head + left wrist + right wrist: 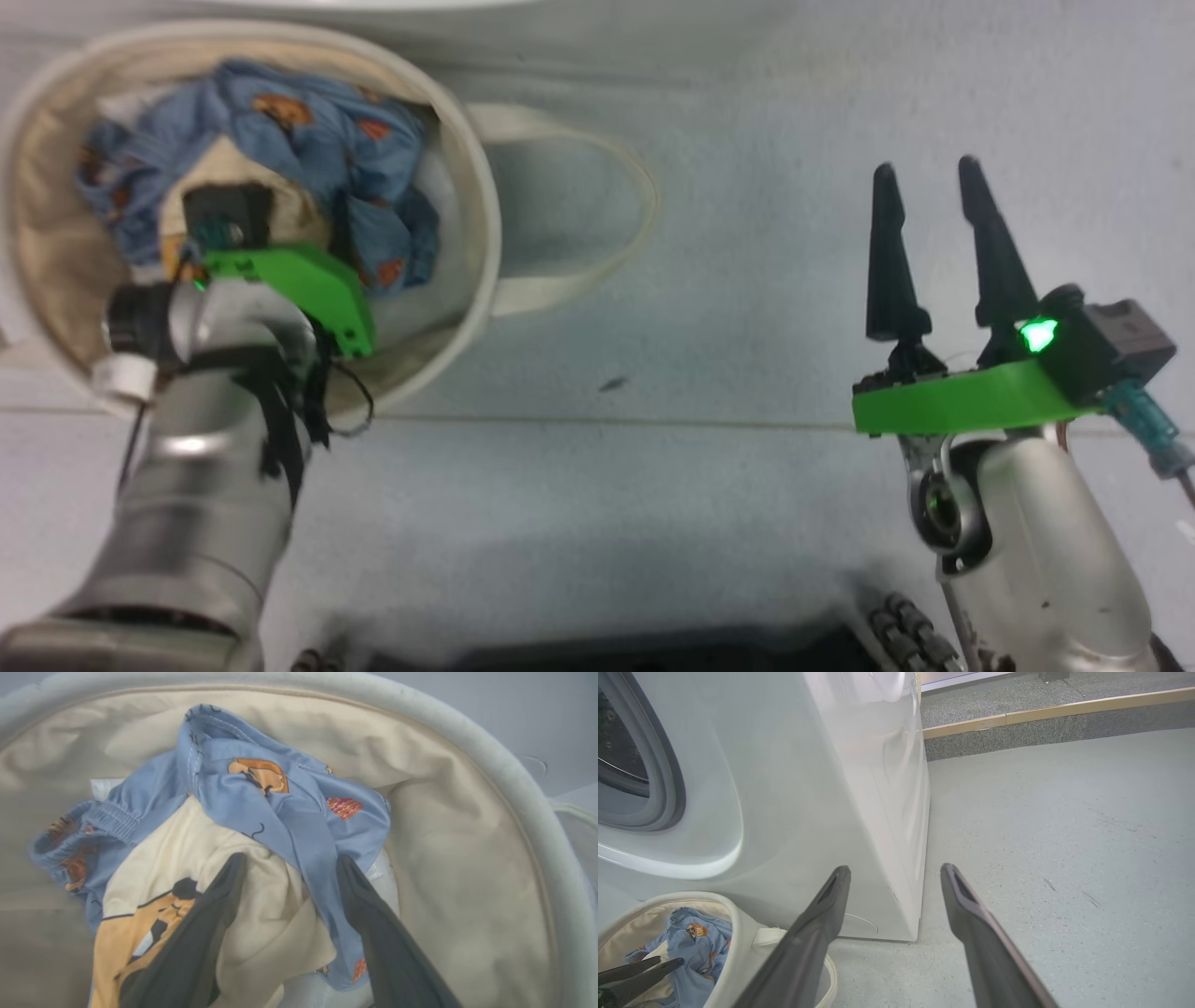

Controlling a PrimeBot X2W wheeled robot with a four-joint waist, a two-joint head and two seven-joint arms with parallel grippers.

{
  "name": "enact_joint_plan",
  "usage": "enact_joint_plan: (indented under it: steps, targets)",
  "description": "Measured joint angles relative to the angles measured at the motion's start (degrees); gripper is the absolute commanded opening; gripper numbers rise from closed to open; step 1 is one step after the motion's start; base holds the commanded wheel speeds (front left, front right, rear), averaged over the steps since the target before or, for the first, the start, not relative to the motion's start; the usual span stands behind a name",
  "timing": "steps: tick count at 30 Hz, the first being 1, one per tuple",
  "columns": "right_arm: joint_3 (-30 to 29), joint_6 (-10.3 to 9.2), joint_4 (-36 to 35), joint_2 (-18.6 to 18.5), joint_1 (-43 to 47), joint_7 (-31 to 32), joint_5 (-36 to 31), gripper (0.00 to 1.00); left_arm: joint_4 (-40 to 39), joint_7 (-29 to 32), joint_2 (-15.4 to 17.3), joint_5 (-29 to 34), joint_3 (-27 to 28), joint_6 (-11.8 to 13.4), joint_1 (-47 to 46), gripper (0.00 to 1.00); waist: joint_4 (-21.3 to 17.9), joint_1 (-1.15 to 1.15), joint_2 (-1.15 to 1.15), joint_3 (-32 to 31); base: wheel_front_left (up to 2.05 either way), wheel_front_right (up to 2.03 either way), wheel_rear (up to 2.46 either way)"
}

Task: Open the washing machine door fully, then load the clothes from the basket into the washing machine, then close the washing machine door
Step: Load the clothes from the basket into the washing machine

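Clothes point(280, 807): in the basket point(467, 858), at 10 o'clock.
Left claw point(290, 861): wide open, down in the basket, cloth between its fingers.
Right claw point(926, 173): wide open, empty, at 3 o'clock.
Washing machine point(822, 788): just beside the basket.

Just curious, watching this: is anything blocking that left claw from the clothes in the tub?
Nothing visible does. The left gripper is down inside the basket, open and straddling a fold of the clothes, right at the fabric.
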Motion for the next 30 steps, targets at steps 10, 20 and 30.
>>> enact_joint_plan:
  steps: [10,20,30]
  targets:
    - [-0.13,0.0,-0.56,-0.02,-2.31,0.0,1.1,1.0,1.34,4.94,3.53,-0.35,0.34,3.48,-6.01,1.0,-3.44,-0.01,0.0,7.7,0.0,0.0,0.0]
    - [-0.16,0.0,-0.9,-0.02,-3.44,0.0,1.1,1.0,1.68,6.22,3.86,-2.22,0.77,2.96,-7.69,0.0,-3.82,-0.01,0.0,9.27,0.0,0.0,0.0]
    - [1.19,0.0,1.76,-0.03,-3.26,0.0,1.63,1.0,-5.45,-1.79,3.92,-2.59,0.48,0.38,0.01,0.0,-2.56,-0.02,0.0,2.41,0.0,0.0,0.0]
